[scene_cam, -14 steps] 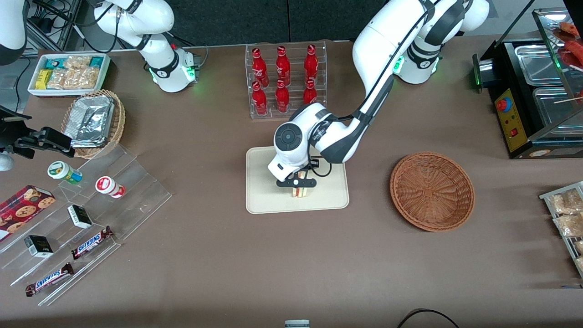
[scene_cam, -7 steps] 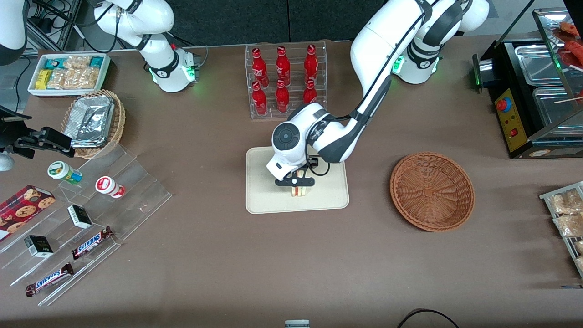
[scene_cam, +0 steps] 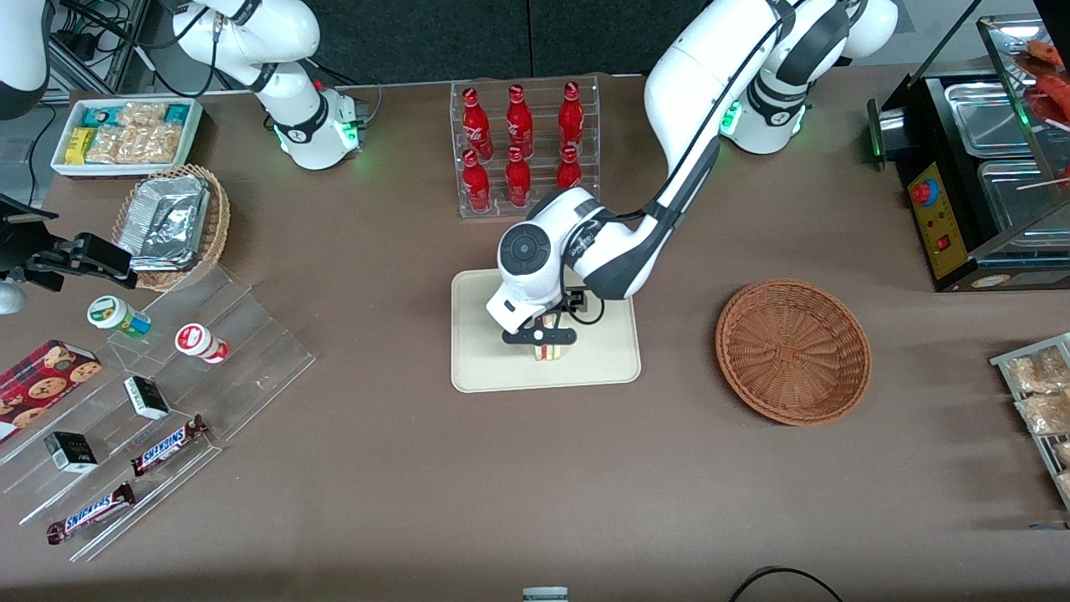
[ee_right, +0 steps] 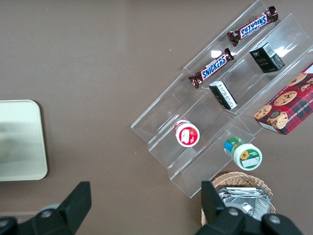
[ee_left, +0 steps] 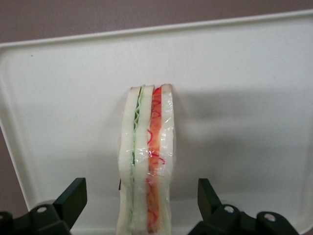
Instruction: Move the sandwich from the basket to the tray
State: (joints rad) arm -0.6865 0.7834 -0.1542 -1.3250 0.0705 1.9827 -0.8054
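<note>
The sandwich stands on its edge on the cream tray in the middle of the table, its red and green filling lines facing up. My left gripper hangs open just above it, one finger on each side. In the left wrist view the wrapped sandwich rests on the tray between the black fingers, with a clear gap on both sides. The reddish-brown basket sits empty beside the tray, toward the working arm's end.
A rack of red bottles stands just past the tray, away from the front camera. Toward the parked arm's end are a tan basket of foil packets, a white snack bin and a clear stepped stand. A food warmer fills the working arm's end.
The left arm's wrist has shifted slightly toward the parked arm's end. The sandwich has stayed where it was on the tray.
</note>
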